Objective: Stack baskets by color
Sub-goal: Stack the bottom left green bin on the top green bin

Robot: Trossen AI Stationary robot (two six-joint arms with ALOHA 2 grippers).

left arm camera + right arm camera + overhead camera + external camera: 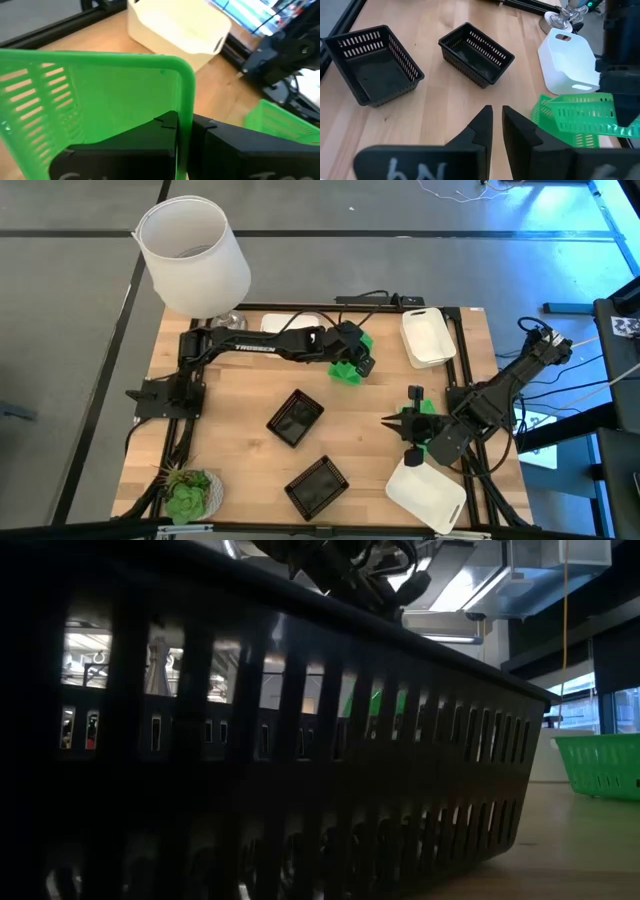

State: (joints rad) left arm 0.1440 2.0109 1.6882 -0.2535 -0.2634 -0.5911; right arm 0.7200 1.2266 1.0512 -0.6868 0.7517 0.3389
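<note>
Left wrist view puts the nearest thing first: the left pincer (pixel 184 125) is closed on the side wall of a bright green slotted plastic basket (pixel 100 100), which it holds tilted above the wooden table (pixel 240 470). I judge this to be the green step of the sorting, with one basket in carry.

A second green plastic basket (pixel 280 120) sits near the table's right side, just beside the right pincer (pixel 497 120). That pincer has its fingers almost together and nothing is between them.

The next move calls for bringing the held basket level, lining it up over the second one and lowering it inside. The right arm crowds that place, so the approach is narrow.

Two black mesh plastic baskets (pixel 372 65) stand apart in the middle, with bare wood between them and the path. Farthest away, a white smooth plastic basket (pixel 175 30) lies against the table's far edge.
</note>
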